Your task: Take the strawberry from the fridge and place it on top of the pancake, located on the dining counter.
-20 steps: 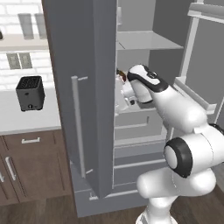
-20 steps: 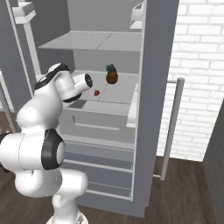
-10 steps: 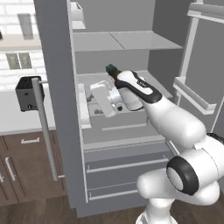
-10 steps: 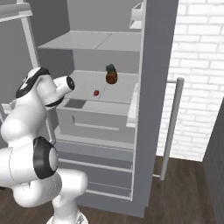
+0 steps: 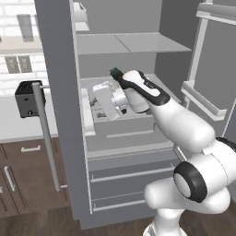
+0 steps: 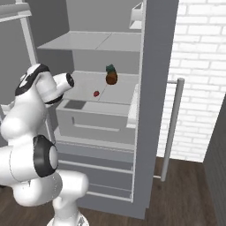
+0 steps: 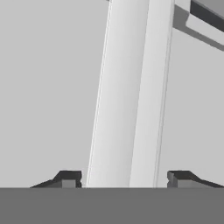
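Hand [image 7: 118, 181] fingers apart, inside fridge [image 6: 154, 88] near left wall; strawberry [image 6: 96, 93] well apart on shelf.

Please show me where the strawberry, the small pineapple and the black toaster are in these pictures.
strawberry [image 6: 96, 93]: right base view, on the middle of the red berry lying on the fridge shelf.
pineapple [image 6: 111, 78]: right base view, on its orange body, below the green crown.
toaster [image 5: 27, 100]: left base view, on its dark front face.
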Motion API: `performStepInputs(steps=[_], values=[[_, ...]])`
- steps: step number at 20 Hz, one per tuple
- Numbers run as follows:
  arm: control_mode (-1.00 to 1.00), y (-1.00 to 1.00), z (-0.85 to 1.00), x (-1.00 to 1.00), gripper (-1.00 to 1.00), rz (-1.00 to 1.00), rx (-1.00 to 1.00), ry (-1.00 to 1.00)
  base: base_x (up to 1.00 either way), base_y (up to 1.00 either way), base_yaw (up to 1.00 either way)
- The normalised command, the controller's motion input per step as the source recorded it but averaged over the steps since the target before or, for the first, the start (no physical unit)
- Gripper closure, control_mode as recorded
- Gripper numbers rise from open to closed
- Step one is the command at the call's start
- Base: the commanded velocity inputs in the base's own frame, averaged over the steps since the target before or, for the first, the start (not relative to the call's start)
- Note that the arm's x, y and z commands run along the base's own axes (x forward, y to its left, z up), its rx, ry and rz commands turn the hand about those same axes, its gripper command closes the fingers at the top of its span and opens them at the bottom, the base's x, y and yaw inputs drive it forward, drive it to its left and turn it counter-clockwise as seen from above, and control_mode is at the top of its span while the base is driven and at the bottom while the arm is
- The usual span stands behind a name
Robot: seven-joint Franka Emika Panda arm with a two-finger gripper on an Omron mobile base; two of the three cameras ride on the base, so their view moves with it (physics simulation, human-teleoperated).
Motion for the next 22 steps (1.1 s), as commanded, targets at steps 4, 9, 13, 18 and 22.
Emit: performStepInputs(steps=[4, 9, 13, 18, 22], values=[[-1.0, -0.5, 0.0, -0.25, -1.0, 0.0, 0.0, -0.07, 0.0, 0.0, 0.0], [-1.0, -0.75, 0.0, -0.36, -1.0, 0.0, -0.01, -0.1, 0.0, 0.0, 0.0], [-1.0, -0.67, -0.08, -0.57, -1.0, 0.0, -0.11, -0.12, 0.0, 0.0, 0.0], [-1.0, -0.57, 0.0, -0.62, -1.0, -0.01, -0.13, -0.03, 0.0, 0.0, 0.0], [-1.0, -0.45, 0.0, -0.67, -1.0, -0.03, -0.17, 0.0, 0.0, 0.0, 0.0]])
